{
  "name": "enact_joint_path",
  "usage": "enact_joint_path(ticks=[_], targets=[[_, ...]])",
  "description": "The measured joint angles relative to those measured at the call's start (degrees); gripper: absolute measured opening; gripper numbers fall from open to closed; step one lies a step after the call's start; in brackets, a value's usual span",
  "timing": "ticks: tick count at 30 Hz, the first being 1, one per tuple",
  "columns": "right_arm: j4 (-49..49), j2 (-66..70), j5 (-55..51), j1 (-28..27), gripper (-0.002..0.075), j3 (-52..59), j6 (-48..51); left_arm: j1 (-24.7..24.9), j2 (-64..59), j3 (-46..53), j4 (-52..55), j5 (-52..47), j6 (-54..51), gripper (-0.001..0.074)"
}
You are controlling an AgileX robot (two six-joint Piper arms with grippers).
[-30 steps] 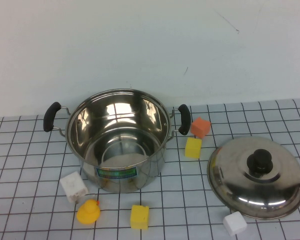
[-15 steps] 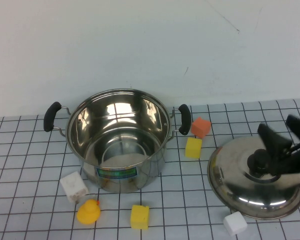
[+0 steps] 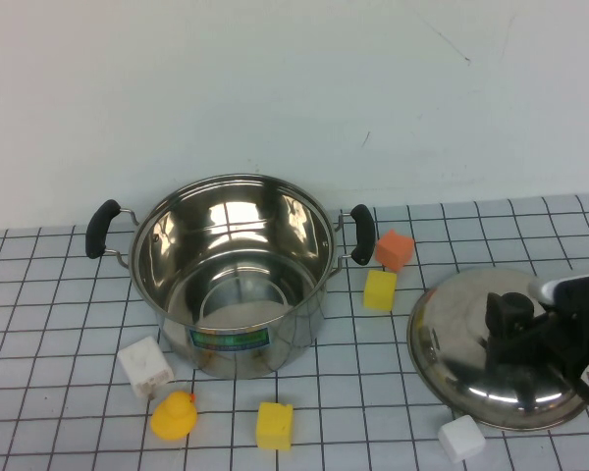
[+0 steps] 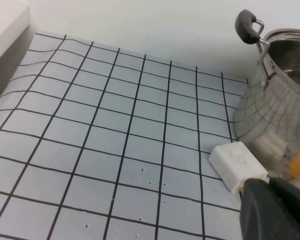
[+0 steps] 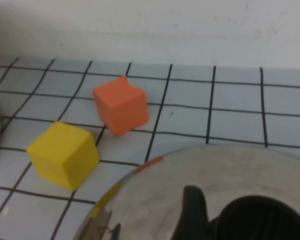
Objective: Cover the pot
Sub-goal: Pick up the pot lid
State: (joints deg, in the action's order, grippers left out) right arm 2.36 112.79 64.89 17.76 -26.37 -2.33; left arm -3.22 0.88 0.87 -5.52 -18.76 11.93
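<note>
The right gripper [image 3: 515,319] sits at the lid's [image 3: 452,343] black knob [image 3: 508,312], half hiding it; whether it grips cannot be told. The stockpot [image 3: 231,275] stands uncovered. The left gripper [image 4: 275,207] is cut off.

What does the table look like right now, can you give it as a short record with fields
pot: open, left of centre
lid: flat on the table, right of the pot, apart from it
right gripper: down at the lid's knob
left gripper: raised over the table, short of a white block, out of the high view
loose blocks: one orange, two yellow, two white
</note>
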Motion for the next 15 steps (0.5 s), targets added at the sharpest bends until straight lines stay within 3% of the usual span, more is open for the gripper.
enact_joint_path(ticks=[11, 13, 15], targets=[[1.28, 7.05, 2.53, 0.49, 0.0502, -3.10, 0.51, 0.00, 0.00, 0.00, 0.00, 0.00, 0.00, -0.0003], [1.28, 7.61, 3.52, 0.49, 0.0465, -3.21, 0.62, 0.00, 0.00, 0.00, 0.00, 0.00, 0.00, -0.0003], [1.44, 7.63, 4.11, 0.49, 0.0375, -3.24, 0.79, 0.00, 0.00, 0.00, 0.00, 0.00, 0.00, -0.0003]])
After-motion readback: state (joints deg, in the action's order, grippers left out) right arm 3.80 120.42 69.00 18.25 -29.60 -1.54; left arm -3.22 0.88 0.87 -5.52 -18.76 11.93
